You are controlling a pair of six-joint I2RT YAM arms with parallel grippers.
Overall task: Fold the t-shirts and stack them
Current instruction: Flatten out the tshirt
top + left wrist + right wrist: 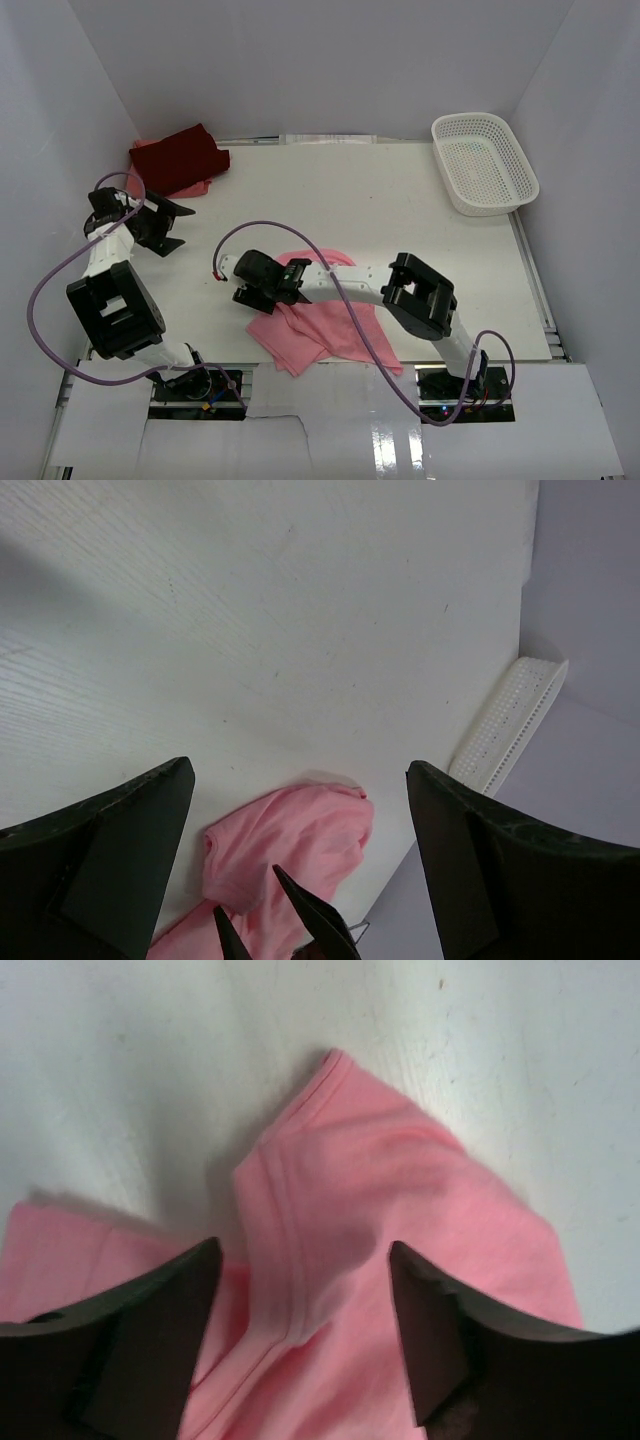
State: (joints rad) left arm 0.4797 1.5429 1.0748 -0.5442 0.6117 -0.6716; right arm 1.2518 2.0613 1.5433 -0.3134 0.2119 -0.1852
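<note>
The light pink t-shirt (300, 335) lies crumpled near the front edge of the white desk (380, 200), roughly between my two arm bases. It is soft knit cloth, bunched in loose folds, with one corner flopped over itself. Through the right wrist camera I see a stitched hem (285, 1220) running as a double ridge along a folded flap that comes to a blunt point on the desk.

My right gripper (305, 1248) sits over the left side of this shirt. Its dark fingers (150, 1330) stand apart on either side of the hem, released and not pinching the cloth.

The dark maroon t-shirt (180, 155) sits in the far left corner as a squarish folded pad. It lies on the salmon pink t-shirt (192, 188), which shows only as a strip at its near edge.

My left gripper (178, 227) hangs just in front of that pile, fingers spread wide with nothing between them.

At the far right stands a white plastic mesh basket (485, 160), rectangular with rounded corners and a perforated wall.
</note>
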